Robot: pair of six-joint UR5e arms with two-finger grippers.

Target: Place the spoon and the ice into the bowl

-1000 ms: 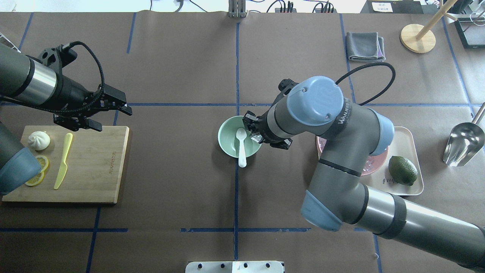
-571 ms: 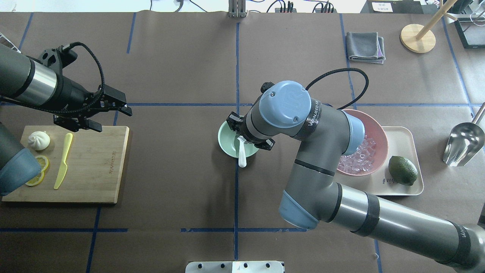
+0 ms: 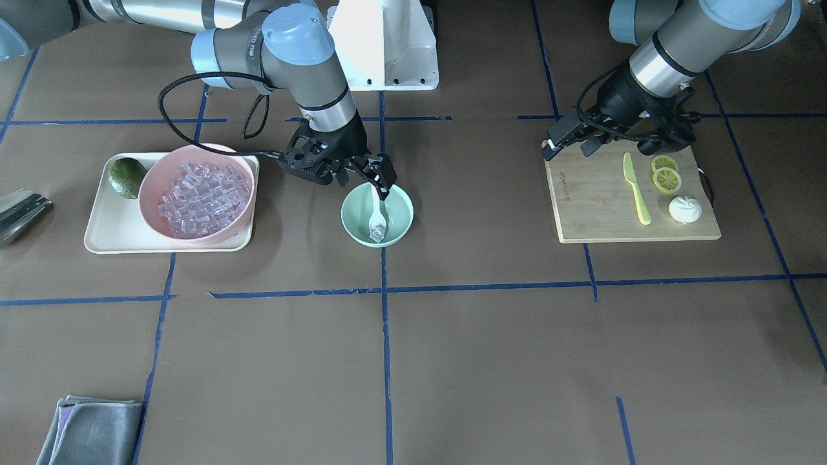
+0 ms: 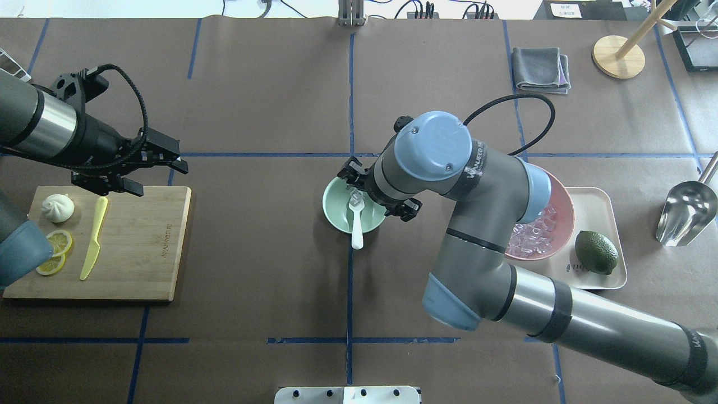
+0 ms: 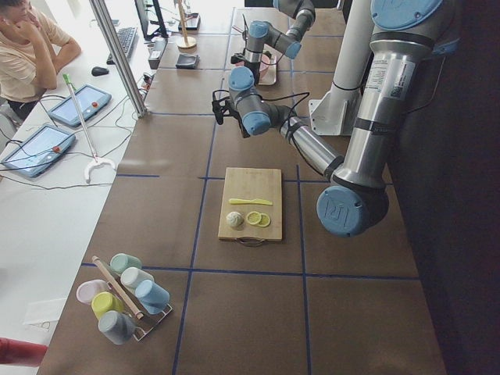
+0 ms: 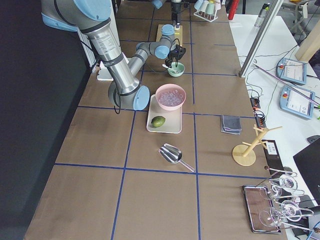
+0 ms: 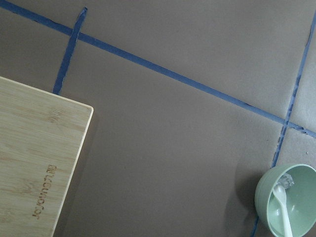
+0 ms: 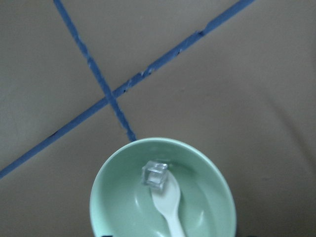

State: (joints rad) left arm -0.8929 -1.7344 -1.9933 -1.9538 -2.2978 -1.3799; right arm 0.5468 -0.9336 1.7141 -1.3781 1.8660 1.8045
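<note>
On my left, the left gripper (image 4: 160, 175) hangs with its jaws spread and empty over the far corner of the bamboo cutting board (image 4: 140, 247), well apart from the work. I would leave it there.

At the table's centre, the small mint-green bowl (image 4: 335, 205) holds the white plastic spoon (image 4: 356, 227). Its scoop is down inside and its handle juts out over the rim toward the robot. One clear ice cube (image 8: 155, 175) rests on the scoop.

The right gripper (image 3: 360, 175) hovers just above the bowl's rim, fingers wide and holding nothing. Both items look delivered, so I judge the step in hand to be the retreat. I would lift straight up before swinging away. A sideways sweep could clip the handle and flip the spoon and cube out.

Around it, the board carries a white bun-like lump (image 4: 58, 207), lemon slices (image 4: 56, 244) and a yellow-green plastic knife (image 4: 93, 235). To my right, the pink bowl (image 4: 567, 205) of ice cubes sits on a cream tray (image 4: 600, 202) beside a dark green fruit (image 4: 595, 252). A metal scoop (image 4: 687, 210) lies beyond. The pink bowl sits close under the right arm's elbow, so I would watch that.
</note>
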